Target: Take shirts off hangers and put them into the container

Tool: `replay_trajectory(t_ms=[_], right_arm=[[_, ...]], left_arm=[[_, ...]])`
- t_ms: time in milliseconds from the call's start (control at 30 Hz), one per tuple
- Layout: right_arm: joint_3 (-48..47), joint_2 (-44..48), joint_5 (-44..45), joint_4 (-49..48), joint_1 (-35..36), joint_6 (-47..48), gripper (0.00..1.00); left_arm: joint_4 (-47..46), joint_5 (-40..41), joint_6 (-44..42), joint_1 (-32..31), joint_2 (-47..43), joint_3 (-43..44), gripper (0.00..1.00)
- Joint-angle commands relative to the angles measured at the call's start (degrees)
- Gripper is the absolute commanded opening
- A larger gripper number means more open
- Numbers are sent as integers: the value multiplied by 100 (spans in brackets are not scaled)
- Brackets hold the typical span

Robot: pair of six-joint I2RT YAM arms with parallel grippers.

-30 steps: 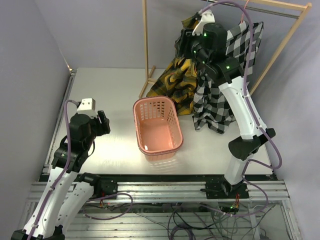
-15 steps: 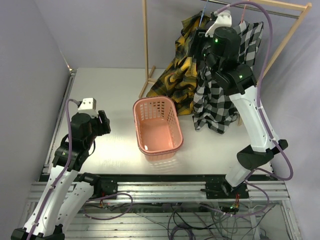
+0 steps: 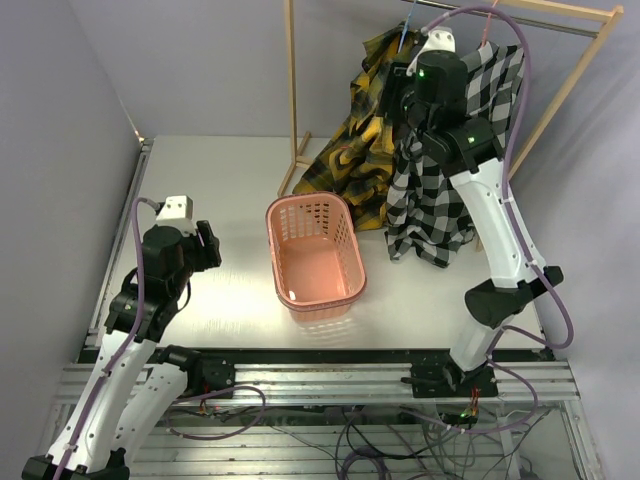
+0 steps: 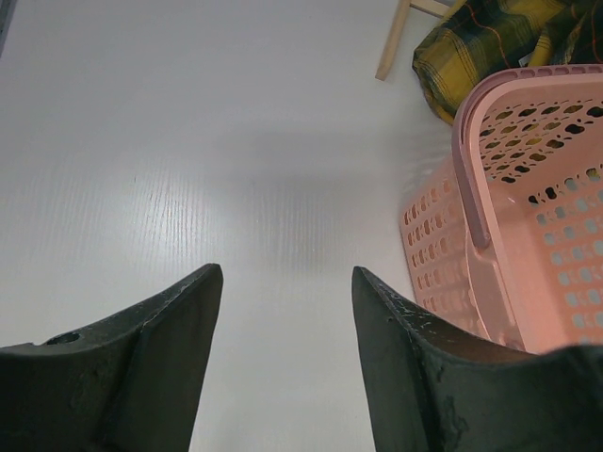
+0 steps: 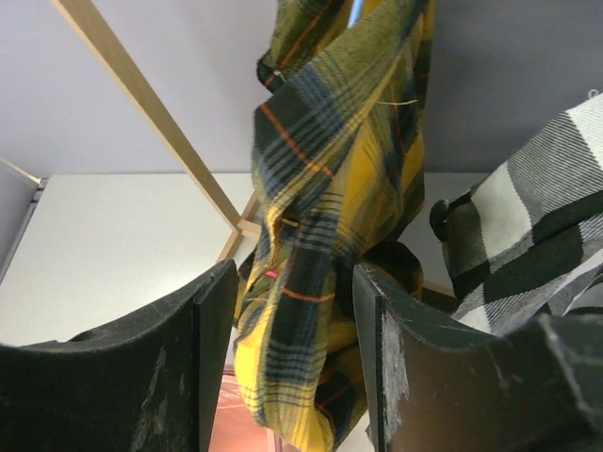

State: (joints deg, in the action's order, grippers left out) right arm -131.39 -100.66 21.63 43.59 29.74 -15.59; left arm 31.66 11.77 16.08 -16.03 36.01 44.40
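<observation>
The yellow-and-dark plaid shirt (image 3: pixel 352 140) hangs from the rack, its tail resting on the table. Beside it on the right hangs the black-and-white check shirt (image 3: pixel 432 215). A light blue hanger hook (image 3: pixel 403 36) and a pink one (image 3: pixel 487 30) show at the rail. My right gripper (image 5: pixel 294 273) is up at the plaid shirt (image 5: pixel 320 217), jaws open, with a hanging fold of it between the fingers. The check shirt (image 5: pixel 528 217) is just to its right. The salmon-pink basket (image 3: pixel 274 250) stands mid-table, nothing in it. My left gripper (image 4: pixel 287 273) is open over bare table, left of the basket (image 4: pixel 471 179).
The wooden rack frame has one post (image 3: pixel 291 90) behind the basket and a slanted leg (image 3: pixel 560 95) at the right. Its foot (image 4: pixel 394 42) shows in the left wrist view. Grey walls close in the left and back of the table.
The right arm lifted and swung right along the rack, then came back a little left, uncovering the top of the plaid shirt. The left arm has stayed put.
</observation>
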Motion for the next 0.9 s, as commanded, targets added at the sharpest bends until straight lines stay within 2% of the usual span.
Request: replay_trajectory(t_ms=[0,267,433,767,867], right_arm=[[162,-4,-311,-12,-122,-144,51],[338,-68,-752,-108,-358,-100,45],[418,-111,-756,-98,-380,-63,34],[611,-94,-542,-69,-425,-12,24],[883,77,-432,-245,-425,111,12]], left_arm=[[-11,-120,-42,-5,-6,86,68],[2,-93,-30,-5,1,86,68],[8,-52,-18,-5,-6,82,68],[16,-52,-12,-5,29,86,68],[1,-64,-24,-5,19,77,68]])
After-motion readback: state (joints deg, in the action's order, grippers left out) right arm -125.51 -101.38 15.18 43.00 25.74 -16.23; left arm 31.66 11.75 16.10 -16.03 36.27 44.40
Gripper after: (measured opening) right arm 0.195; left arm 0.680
